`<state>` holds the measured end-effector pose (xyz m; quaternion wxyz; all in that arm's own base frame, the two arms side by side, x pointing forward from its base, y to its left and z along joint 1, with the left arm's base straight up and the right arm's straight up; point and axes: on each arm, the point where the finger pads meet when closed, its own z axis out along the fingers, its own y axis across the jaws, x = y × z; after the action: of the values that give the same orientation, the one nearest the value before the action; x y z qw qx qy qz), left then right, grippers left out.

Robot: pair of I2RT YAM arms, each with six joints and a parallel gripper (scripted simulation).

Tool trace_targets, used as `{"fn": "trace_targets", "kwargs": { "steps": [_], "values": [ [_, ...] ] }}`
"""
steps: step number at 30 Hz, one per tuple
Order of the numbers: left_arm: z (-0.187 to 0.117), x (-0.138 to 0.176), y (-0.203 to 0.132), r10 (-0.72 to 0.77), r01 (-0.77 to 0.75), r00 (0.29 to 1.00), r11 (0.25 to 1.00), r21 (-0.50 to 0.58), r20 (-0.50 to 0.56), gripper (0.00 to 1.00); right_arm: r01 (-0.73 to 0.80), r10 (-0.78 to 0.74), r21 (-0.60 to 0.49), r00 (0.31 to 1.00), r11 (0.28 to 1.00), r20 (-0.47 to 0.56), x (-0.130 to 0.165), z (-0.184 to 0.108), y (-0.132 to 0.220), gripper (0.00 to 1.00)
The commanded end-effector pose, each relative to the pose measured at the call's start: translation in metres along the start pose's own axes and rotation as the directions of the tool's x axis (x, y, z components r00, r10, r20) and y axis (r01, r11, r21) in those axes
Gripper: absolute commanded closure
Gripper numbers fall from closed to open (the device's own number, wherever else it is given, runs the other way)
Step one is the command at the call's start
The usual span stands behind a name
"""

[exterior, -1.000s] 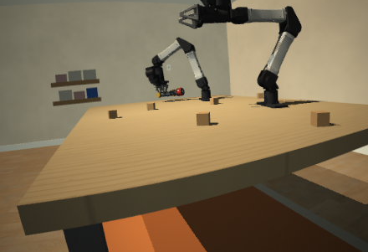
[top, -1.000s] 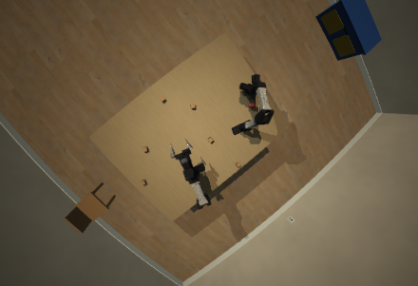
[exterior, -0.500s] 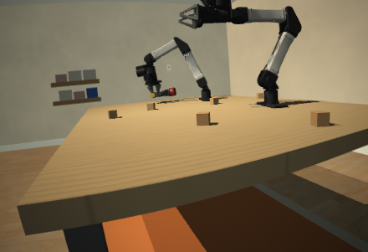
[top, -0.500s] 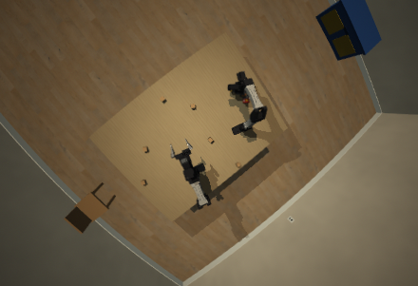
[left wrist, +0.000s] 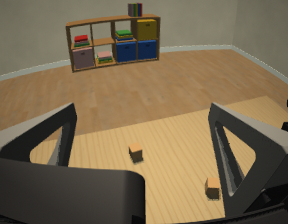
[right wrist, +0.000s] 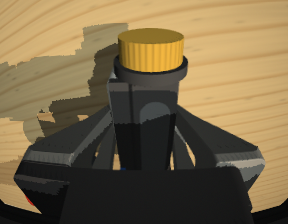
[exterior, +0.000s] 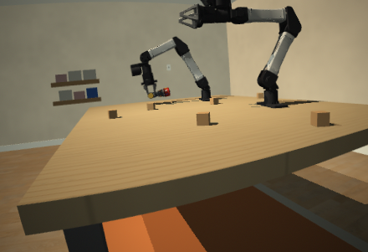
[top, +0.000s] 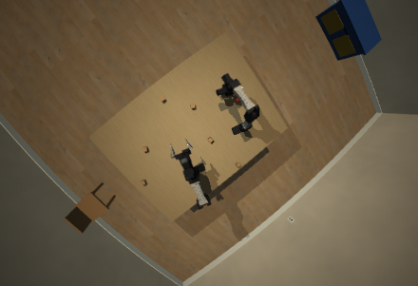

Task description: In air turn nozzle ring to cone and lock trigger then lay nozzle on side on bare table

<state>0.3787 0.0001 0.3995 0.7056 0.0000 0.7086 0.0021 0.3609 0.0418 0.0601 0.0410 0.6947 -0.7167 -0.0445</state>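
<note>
The hose nozzle (exterior: pixel 166 91) (top: pixel 237 100) hangs in the air, above the table, at the far side in the exterior view. Its front end is red; its black grip and ribbed yellow cap (right wrist: pixel 151 56) fill the middle of the right wrist view. My right gripper (right wrist: pixel 143 110) (exterior: pixel 149 90) points down and is shut on the grip, one finger on each side. The ring's symbols, the trigger and the lock levers cannot be made out. My left gripper (left wrist: pixel 142 110) (top: pixel 180 144) (exterior: pixel 181 19) is open and empty, high over the table and well apart from the nozzle.
Several small wooden cubes (exterior: pixel 203 119) (exterior: pixel 320 119) (left wrist: pixel 135 151) (top: pixel 193 106) lie scattered on the table (exterior: pixel 125 156) (top: pixel 138 120). Both arm bases stand along one long edge. A shelf unit (left wrist: pixel 113 43) stands on the floor by the wall, away from the table.
</note>
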Motion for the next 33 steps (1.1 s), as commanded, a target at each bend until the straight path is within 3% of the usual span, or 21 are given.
{"fn": "trace_targets", "kwargs": {
  "steps": [1, 6, 20, 23, 33],
  "values": [
    [0.007, 0.002, 0.001, -0.005, 0.005, 1.0, 1.0, 0.001, -0.015, 0.0, 0.081, -0.082, -0.019, 0.996, 0.997, -0.025, -0.021, -0.008, 0.003, 0.64],
    [0.007, 0.002, 0.001, -0.005, 0.005, 1.0, 1.0, 0.001, -0.015, 0.0, 0.141, -0.141, -0.005, 0.99, 0.99, -0.031, -0.041, -0.014, 0.003, 0.64],
    [0.007, 0.002, 0.001, -0.005, 0.005, 1.0, 1.0, 0.001, -0.015, 0.0, 0.428, -0.429, -0.031, 0.901, 0.903, -0.069, -0.142, -0.007, 0.023, 0.64],
    [0.007, 0.002, 0.001, -0.005, 0.005, 1.0, 1.0, 0.001, -0.015, 0.0, 0.441, -0.441, -0.016, 0.895, 0.897, -0.069, -0.147, -0.012, 0.025, 0.64],
    [0.007, 0.002, 0.001, -0.005, 0.005, 1.0, 1.0, 0.001, -0.015, 0.0, 0.616, -0.617, -0.043, 0.781, 0.787, -0.093, -0.214, -0.003, 0.057, 0.64]
  ]
}}
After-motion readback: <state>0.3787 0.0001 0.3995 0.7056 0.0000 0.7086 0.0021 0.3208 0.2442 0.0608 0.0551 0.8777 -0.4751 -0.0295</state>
